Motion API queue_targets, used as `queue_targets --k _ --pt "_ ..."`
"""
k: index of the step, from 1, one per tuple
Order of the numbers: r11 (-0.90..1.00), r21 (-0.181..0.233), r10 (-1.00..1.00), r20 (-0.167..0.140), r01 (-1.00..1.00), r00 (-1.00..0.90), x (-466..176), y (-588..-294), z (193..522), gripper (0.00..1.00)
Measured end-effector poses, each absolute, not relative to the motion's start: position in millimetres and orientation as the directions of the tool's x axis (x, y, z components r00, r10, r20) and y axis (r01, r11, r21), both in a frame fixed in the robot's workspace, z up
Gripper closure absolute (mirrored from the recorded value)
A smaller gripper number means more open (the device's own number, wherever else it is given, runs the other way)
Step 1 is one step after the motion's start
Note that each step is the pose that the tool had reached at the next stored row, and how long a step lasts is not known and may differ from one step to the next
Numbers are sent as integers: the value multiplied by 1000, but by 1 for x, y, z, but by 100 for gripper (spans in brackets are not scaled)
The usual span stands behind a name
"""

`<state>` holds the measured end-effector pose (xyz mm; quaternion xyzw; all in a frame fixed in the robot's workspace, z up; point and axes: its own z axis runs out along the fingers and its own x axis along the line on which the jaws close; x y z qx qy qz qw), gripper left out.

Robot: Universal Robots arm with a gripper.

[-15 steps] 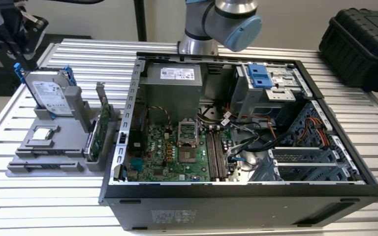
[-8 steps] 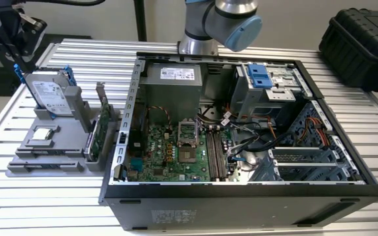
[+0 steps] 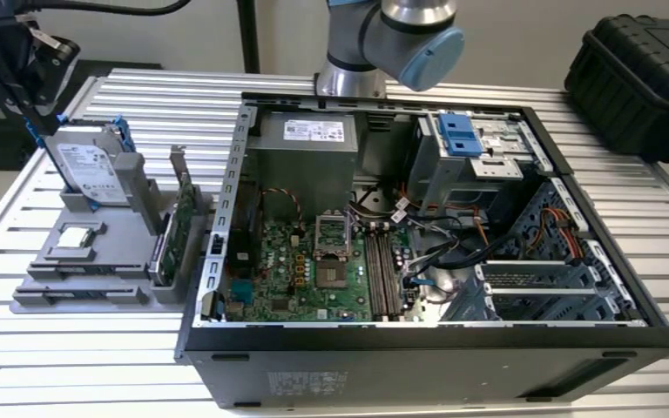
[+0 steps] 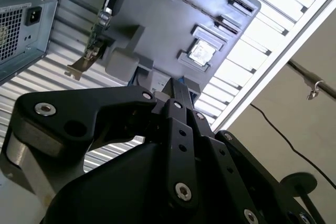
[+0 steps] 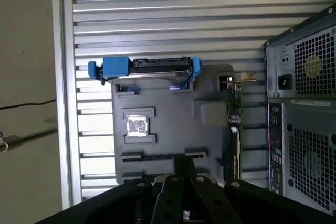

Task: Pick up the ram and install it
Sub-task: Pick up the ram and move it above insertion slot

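My black gripper hangs high over the far left corner of the table, above the grey parts holder. In both wrist views its fingers lie pressed together, shut, with nothing showing between them. The ram is in sight on the holder. The ram sticks standing in the holder's long narrow slots look like dark lines from above. Inside the open computer case, the motherboard's long memory slots run beside the processor socket.
The holder carries an upright hard drive with blue brackets, a small square silver processor chip and a green expansion card with a metal bracket. A black hard case sits at the exterior view's right.
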<state>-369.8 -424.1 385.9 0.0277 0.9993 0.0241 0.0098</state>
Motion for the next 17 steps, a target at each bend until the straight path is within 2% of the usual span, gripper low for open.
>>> queue_targets --k 17 --pt "997 49 56 -16 55 -998 -370 -444 384 100"
